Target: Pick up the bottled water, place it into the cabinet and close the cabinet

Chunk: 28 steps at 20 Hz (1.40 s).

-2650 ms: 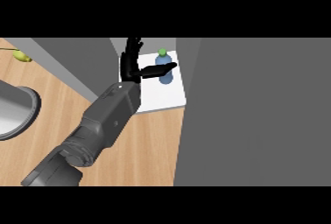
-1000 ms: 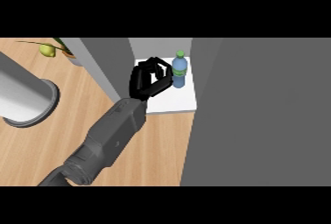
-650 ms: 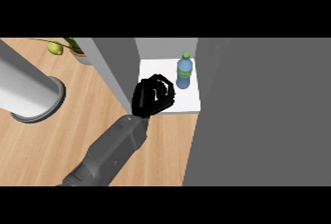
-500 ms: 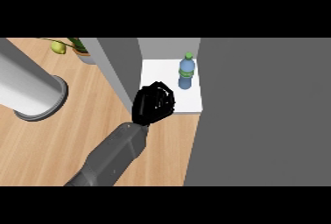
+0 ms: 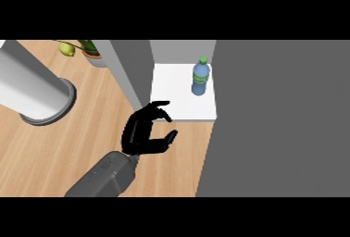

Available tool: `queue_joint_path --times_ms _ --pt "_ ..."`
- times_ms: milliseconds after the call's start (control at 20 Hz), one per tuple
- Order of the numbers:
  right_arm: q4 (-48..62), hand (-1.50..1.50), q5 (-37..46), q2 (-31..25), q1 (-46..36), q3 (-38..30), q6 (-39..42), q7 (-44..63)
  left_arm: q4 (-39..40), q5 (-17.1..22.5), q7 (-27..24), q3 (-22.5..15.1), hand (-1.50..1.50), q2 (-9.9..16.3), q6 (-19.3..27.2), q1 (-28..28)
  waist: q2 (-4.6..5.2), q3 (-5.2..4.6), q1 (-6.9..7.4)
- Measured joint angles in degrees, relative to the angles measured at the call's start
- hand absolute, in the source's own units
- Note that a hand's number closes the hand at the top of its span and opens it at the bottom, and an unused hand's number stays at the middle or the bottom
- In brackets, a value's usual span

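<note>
1. Your bottle (image 5: 199, 78) stands upright on the white cabinet floor (image 5: 174, 99), toward the back right of the compartment, beside the big grey door panel (image 5: 280, 120). Nothing touches it, so you can read the placing step as done.

2. Only one hand (image 5: 146, 132) shows, black, on a grey forearm (image 5: 103, 178) that comes up from the lower edge. You cannot tell from this view alone which arm it is; from its slant and position it looks like the left one. The other hand is out of view.

3. Its fingers and thumb are curled into a C and enclose nothing. It sits over the wooden desk (image 5: 68, 143) just in front of the cabinet's lip, apart from the bottle and outside the opening.

4. Being outside the opening matters: the doorway is free of the arm, so the door can swing without catching it.

5. What remains, as you can judge, is closing the cabinet. The hand lies near the grey side wall (image 5: 133, 69) and left of the door panel, so you probably need to bring it round to that panel's edge.

6. Mind the grey cylinder (image 5: 34, 90) and the plant (image 5: 78, 48) at left; both are well apart from the hand.
</note>
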Motion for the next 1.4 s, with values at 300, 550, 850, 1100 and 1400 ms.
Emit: queue_joint_path --times_ms 300,550,850,1100,1400 --pt "-0.4 1.50 0.0 -1.0 -1.6 3.7 0.3 -0.1 -11.6 -0.2 2.2 -1.7 -1.50 7.3 -2.8 9.0 -0.09 -0.02 0.38" --pt "-0.9 1.50 -0.1 -1.0 -0.9 9.7 0.0 1.1 -21.1 -0.5 1.4 -1.3 -1.50 14.4 -3.2 17.6 -0.19 -0.04 0.45" --pt "-1.3 1.50 0.0 0.1 -2.1 19.0 -2.1 2.1 -28.3 0.1 -0.4 2.2 -1.50 23.2 -4.1 25.6 -0.24 -0.12 0.68" --pt "-1.3 1.50 0.6 0.7 -5.2 27.6 -5.8 4.0 -31.9 -0.5 -2.1 5.3 -1.50 30.1 -4.3 30.7 -0.32 -0.19 0.84" --pt "-0.9 1.50 1.9 1.8 -12.6 37.5 -11.4 5.8 -36.8 -0.1 -2.8 8.0 -1.50 35.8 -5.7 34.8 -0.55 -0.29 1.05"
